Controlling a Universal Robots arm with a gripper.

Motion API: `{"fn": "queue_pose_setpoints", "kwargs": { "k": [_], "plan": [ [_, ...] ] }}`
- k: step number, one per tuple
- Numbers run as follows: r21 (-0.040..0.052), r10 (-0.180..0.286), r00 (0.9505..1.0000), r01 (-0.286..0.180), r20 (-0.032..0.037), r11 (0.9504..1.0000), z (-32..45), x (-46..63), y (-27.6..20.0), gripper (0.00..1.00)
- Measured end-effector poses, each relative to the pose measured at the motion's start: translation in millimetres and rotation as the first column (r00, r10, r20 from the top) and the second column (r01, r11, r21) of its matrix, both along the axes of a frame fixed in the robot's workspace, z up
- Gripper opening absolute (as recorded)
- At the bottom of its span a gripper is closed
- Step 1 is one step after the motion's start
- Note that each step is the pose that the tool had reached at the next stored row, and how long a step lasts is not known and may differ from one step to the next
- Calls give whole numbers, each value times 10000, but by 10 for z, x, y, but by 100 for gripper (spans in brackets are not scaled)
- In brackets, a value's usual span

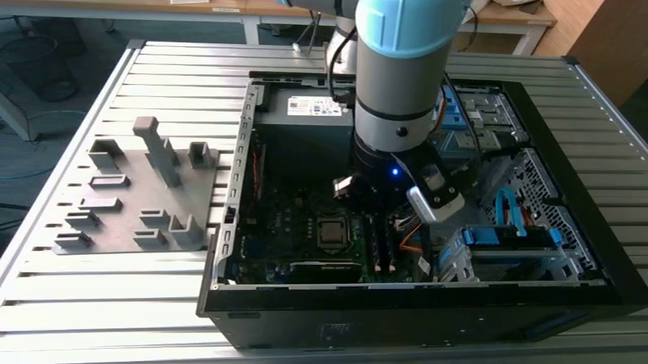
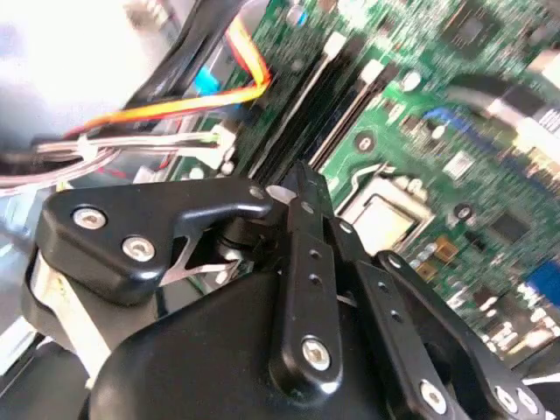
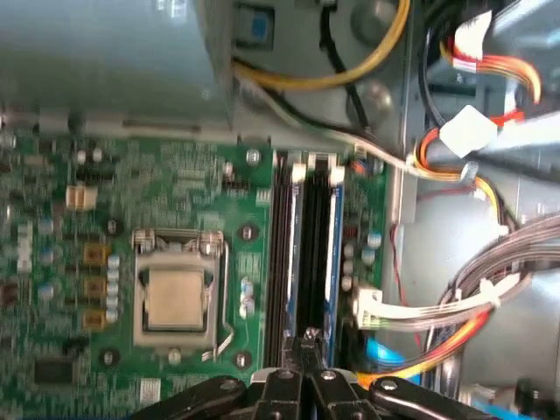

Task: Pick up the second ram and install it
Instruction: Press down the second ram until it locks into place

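Observation:
My gripper (image 1: 377, 206) hangs inside the open computer case, just above the memory slots to the exterior view's right of the CPU socket (image 1: 331, 233). Its black fingers (image 3: 308, 343) are pressed together, shut, with nothing visible between them. Right under the fingertips, a long dark ram (image 3: 313, 254) lies seated in the row of slots, and in the exterior view two dark sticks (image 1: 382, 243) stand side by side there. I cannot tell whether the fingertips touch the ram. The second wrist view shows the shut fingers (image 2: 306, 219) over the green motherboard (image 2: 420, 114).
A grey plastic fixture (image 1: 136, 197) with upright blocks lies on the slatted table at the exterior view's left. Orange and white cables (image 3: 455, 306) run close beside the slots. Blue drive cages (image 1: 506, 227) and the power supply (image 1: 303, 114) crowd the case.

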State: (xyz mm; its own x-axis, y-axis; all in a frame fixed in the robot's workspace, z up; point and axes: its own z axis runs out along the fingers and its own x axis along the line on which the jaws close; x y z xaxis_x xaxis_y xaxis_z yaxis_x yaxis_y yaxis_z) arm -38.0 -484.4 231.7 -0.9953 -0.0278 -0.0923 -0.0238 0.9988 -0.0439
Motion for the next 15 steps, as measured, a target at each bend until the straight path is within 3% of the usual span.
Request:
{"fn": "queue_pose_setpoints", "kwargs": {
  "k": [4, 7, 12, 15],
  "plan": [
    [-7, -1, 10000, 1, 2, 10000, -5, -2, 169, 10],
    [-21, 1, 10000, -1, 5, 10000, 33, -2, 178, 10],
    [-21, -1, 10000, 1, 10, 10000, 242, -2, 178, 10],
    [-16, -1, 10000, 1, 12, 10000, 248, -2, 179, 10]
  ]
}}
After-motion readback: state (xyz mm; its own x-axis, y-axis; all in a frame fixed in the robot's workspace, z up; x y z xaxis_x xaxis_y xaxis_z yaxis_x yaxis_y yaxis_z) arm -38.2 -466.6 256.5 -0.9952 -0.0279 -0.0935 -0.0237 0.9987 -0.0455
